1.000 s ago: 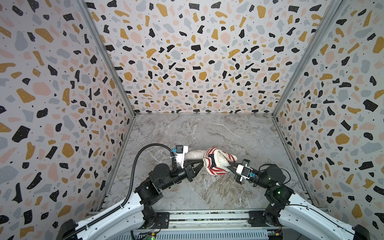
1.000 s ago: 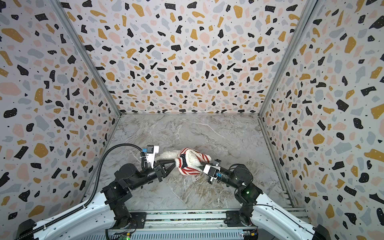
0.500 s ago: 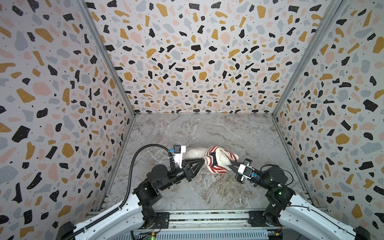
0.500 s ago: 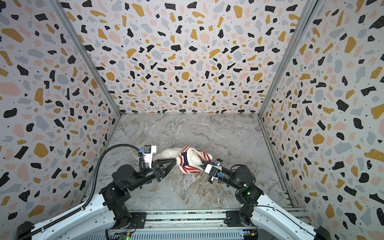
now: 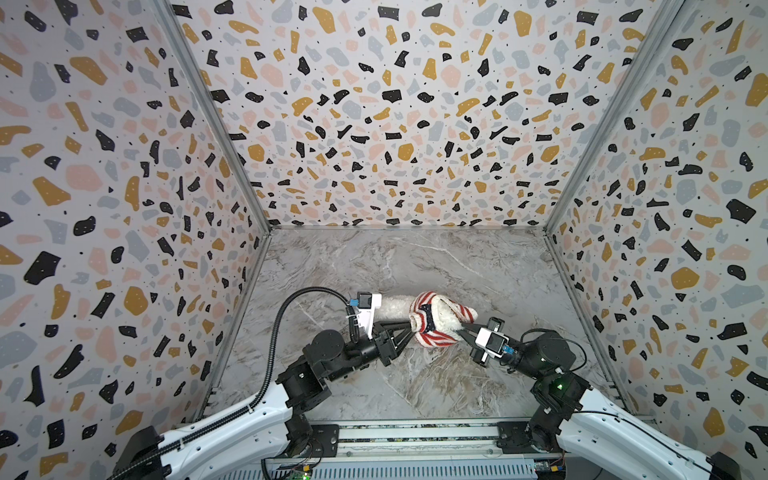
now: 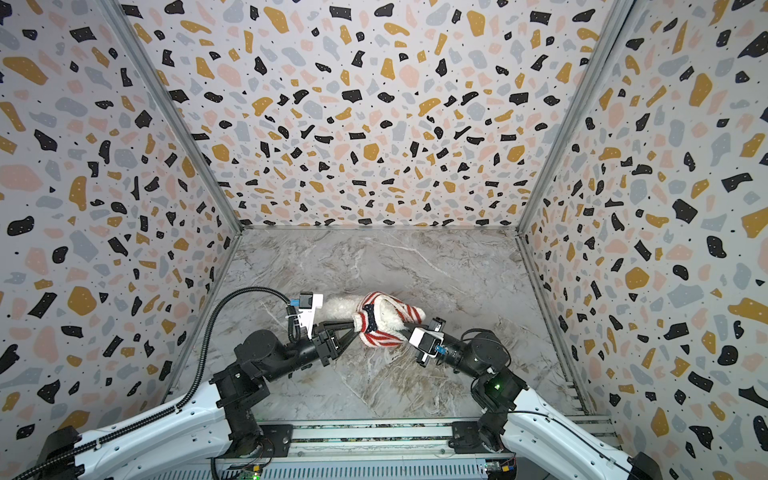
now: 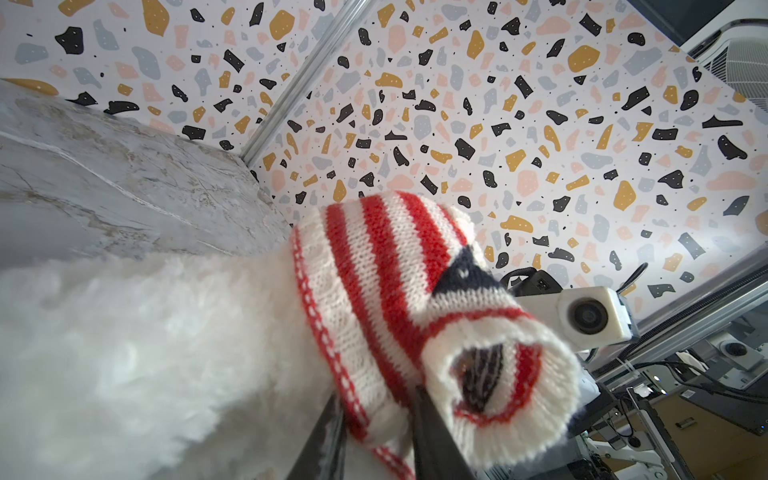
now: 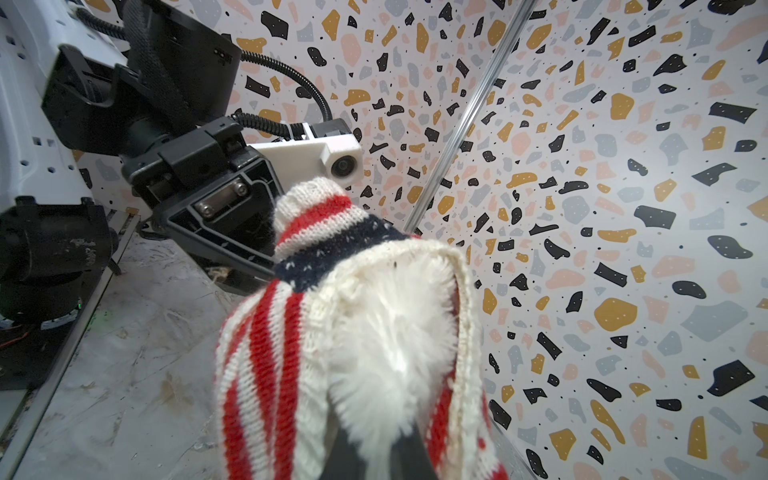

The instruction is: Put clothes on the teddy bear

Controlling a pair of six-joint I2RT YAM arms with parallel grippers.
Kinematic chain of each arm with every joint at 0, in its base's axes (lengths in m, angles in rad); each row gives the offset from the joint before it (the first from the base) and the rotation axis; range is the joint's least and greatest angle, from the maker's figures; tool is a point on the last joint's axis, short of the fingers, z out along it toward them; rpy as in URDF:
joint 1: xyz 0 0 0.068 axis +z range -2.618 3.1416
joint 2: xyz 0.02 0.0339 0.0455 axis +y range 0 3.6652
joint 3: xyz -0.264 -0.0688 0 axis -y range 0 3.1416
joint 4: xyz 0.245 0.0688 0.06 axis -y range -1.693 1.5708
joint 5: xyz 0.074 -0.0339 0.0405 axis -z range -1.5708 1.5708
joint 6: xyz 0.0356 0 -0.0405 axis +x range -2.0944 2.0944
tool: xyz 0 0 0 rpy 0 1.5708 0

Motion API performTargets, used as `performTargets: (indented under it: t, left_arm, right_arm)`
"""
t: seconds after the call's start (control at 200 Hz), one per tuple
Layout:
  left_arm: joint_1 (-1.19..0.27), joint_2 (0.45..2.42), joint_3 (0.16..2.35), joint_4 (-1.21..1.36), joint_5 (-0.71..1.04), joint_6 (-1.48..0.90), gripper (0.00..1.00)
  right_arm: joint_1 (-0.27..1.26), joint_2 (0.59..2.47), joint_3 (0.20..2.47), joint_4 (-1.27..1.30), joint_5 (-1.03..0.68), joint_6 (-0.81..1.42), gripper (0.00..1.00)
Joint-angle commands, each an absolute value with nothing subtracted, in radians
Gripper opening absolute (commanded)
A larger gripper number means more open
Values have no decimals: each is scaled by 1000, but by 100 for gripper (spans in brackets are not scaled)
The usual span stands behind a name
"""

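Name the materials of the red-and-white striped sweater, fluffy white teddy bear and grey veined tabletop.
The red-and-white striped sweater: knitted yarn, matte; stitch loops show. The fluffy white teddy bear: synthetic-looking plush; long soft pile. The grey veined tabletop: marble-look surface, possibly printed laminate; smooth.

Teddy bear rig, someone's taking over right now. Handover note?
Grippers: left gripper has its jaws partly open with the sweater hem between them, not clearly gripping. The right gripper is shut on the teddy bear, pinching fur at the sweater's far opening.
Where: both sit between the grippers at the table front middle. The bear's bare white end points toward the left arm.
Done: sweater over one end of the bear.
Left: work it down the body. The sleeve in the left wrist view is empty.
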State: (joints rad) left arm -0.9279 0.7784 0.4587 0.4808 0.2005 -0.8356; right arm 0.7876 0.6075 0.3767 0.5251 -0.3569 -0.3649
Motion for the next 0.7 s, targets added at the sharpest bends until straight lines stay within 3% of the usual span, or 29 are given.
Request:
performTargets:
  t: [0.0,0.205,0.491,0.691]
  left_arm:
    - [-933,759,454,546,194,-834,22]
    - [-932,716,461,402,53,-820,0]
    - [-891,611,433,220,-196,-877,0]
    - [-838,595,399,175,-217,-937,0]
  right_arm:
    - [790,589,390,589,-342,-361,0]
    - [796,578,391,578,-344,-369,0]
    - [848,560,413,514,-356,-436,0]
    - [932,563,430,496,-337,-498,0]
